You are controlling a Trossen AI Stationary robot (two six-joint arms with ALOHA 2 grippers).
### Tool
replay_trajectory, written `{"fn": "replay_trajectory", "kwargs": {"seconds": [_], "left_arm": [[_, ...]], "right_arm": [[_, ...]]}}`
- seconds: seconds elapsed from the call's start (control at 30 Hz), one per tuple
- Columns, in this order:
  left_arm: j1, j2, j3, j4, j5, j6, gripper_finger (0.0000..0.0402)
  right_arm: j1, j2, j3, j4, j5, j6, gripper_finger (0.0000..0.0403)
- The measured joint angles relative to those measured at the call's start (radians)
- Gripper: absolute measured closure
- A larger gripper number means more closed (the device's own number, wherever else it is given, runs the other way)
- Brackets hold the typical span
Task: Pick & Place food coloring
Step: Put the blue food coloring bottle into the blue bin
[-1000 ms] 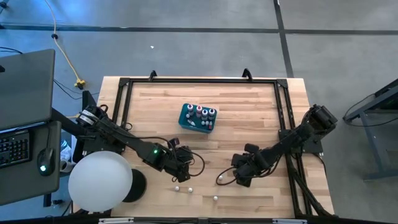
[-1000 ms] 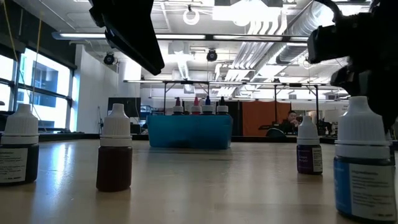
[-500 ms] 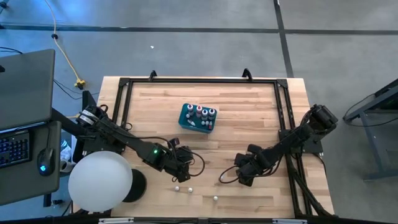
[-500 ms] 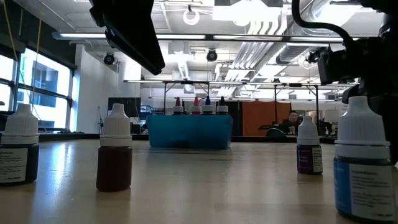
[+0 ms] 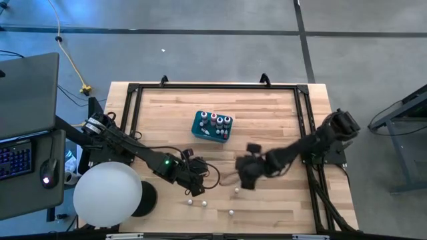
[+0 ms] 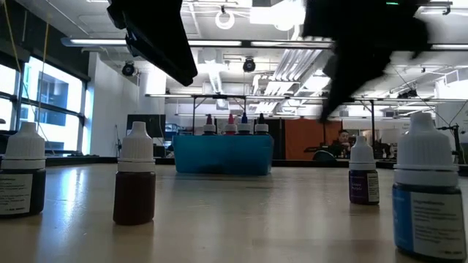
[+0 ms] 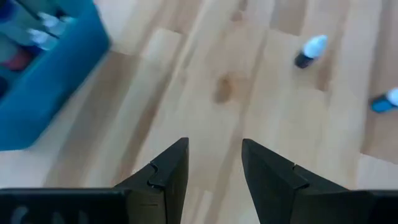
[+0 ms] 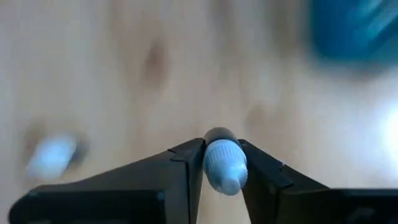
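While the wooden worktop [image 5: 267,120] fills the high view, the teal box [image 5: 211,125] sits near its centre, slightly toward 11 o'clock, with several white-capped food coloring bottles [image 5: 217,121] standing upright inside. The left arm reaches in from 9 o'clock; the left claw [image 5: 195,175] hangs above the boards at about 7 o'clock from the box, its fingers [image 7: 166,171] apart with nothing between them. The right arm stretches in from 3 o'clock, and the right claw [image 5: 244,175] hovers at roughly 5 o'clock from the box, clamped on one small white-capped bottle [image 8: 222,163] held by its sides. More loose bottles stand on the worktop toward 6 o'clock: one [image 5: 236,191] just beside the right claw, a pair [image 5: 197,201] just below the left claw, and one [image 5: 231,213] nearer the front edge.
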Motion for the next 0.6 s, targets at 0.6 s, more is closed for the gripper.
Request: {"fn": "replay_trajectory", "kwargs": {"seconds": [0.6], "left_arm": [[0.0,0.089,0.001,0.093,0.074,0.03,0.0257]], "right_arm": [[-0.525,0.081,0.012,0.387,-0.307,-0.45,0.0338]]}}
